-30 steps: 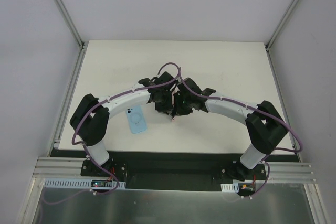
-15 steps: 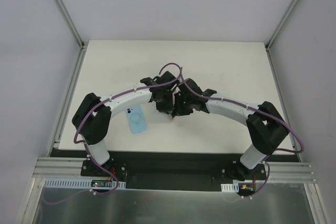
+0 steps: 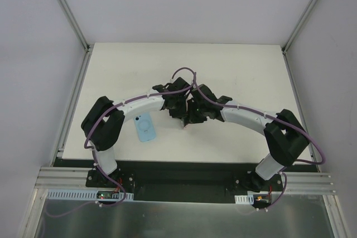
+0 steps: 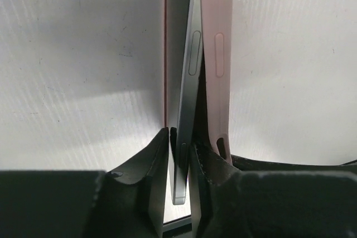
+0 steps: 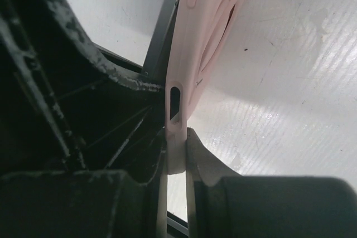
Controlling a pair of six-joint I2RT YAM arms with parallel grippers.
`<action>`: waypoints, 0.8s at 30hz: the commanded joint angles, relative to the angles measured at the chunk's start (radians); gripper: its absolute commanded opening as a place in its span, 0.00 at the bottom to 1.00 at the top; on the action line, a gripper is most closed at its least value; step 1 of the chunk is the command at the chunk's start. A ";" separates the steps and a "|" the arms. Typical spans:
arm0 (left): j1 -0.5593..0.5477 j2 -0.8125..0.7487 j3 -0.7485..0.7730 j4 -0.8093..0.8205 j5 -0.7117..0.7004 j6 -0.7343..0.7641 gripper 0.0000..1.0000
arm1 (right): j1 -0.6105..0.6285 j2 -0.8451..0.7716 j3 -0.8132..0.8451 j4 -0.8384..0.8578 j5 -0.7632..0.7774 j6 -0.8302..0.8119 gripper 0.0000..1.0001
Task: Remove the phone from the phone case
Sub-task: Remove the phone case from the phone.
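Left claw [image 4: 179, 157]: grasps phone [image 4: 187, 82] by its near end, one finger [image 4: 153, 157] pressed to each broad face. Holds it edge-on, pointing straight away from the fingertips, side buttons turned toward the wrist camera.

Phone: dark grey, seated between the left fingers and leaning slightly off vertical in the left wrist view. Far end cut off by the frame. Flanked on one side by a thin pink line and on the other by the wall of case [image 4: 218, 71].

Case: pink, standing on edge just beside phone, with one raised button bump along its wall. Parted from phone by a dark gap near the left fingertips, then closing against it farther out. Partly peeled away, not fully off.

Right claw [image 5: 177, 157]: clenched on case alone, pinching its thin rim between both fingers, with a slot cut-out just above the grip. Leaves phone's dark edge outside the pinch, just beside the pink wall.

Top view: shows both claws tip to tip over the middle of table [image 3: 240, 71], phone and case hidden beneath the wrists save for a pink corner. Contact with table: cannot tell.

Blue item [image 3: 146, 127]: flat on table beside the left forearm, apart from both claws.
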 commanded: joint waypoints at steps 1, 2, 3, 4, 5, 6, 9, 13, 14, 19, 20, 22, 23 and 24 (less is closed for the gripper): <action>0.018 0.093 -0.040 0.000 -0.127 -0.008 0.12 | 0.033 -0.031 -0.005 -0.018 -0.129 0.013 0.01; 0.018 0.101 -0.037 0.005 -0.124 -0.005 0.03 | 0.028 -0.031 -0.010 -0.018 -0.131 0.013 0.01; 0.018 0.104 -0.032 0.003 -0.122 0.000 0.00 | 0.025 -0.035 -0.014 -0.016 -0.128 0.013 0.01; 0.016 0.104 -0.031 0.006 -0.119 0.003 0.00 | 0.017 -0.038 -0.022 -0.016 -0.128 0.016 0.02; 0.018 0.097 -0.032 0.006 -0.121 0.009 0.00 | 0.002 -0.052 -0.033 -0.016 -0.128 0.017 0.01; 0.018 0.089 -0.041 0.008 -0.122 0.012 0.00 | -0.009 -0.063 -0.057 -0.016 -0.122 0.014 0.02; 0.021 0.041 -0.067 0.020 -0.128 0.027 0.00 | -0.053 -0.109 -0.115 -0.024 -0.105 -0.007 0.01; 0.024 -0.020 -0.086 0.020 -0.121 0.043 0.00 | -0.084 -0.152 -0.128 -0.129 -0.030 -0.088 0.01; 0.028 -0.043 -0.089 0.020 -0.112 0.044 0.00 | -0.087 -0.156 -0.126 -0.148 -0.014 -0.105 0.02; 0.047 -0.127 -0.106 0.023 -0.063 0.052 0.00 | -0.105 -0.209 -0.129 -0.218 0.050 -0.162 0.01; 0.059 -0.141 -0.112 0.023 -0.055 0.052 0.00 | -0.108 -0.213 -0.126 -0.231 0.062 -0.167 0.01; 0.071 -0.169 -0.118 0.023 -0.035 0.055 0.00 | -0.110 -0.233 -0.123 -0.258 0.099 -0.182 0.01; 0.080 -0.193 -0.124 0.023 -0.027 0.056 0.00 | -0.110 -0.239 -0.119 -0.271 0.113 -0.185 0.01; 0.099 -0.204 -0.126 0.023 -0.012 0.058 0.00 | -0.108 -0.245 -0.116 -0.281 0.157 -0.190 0.01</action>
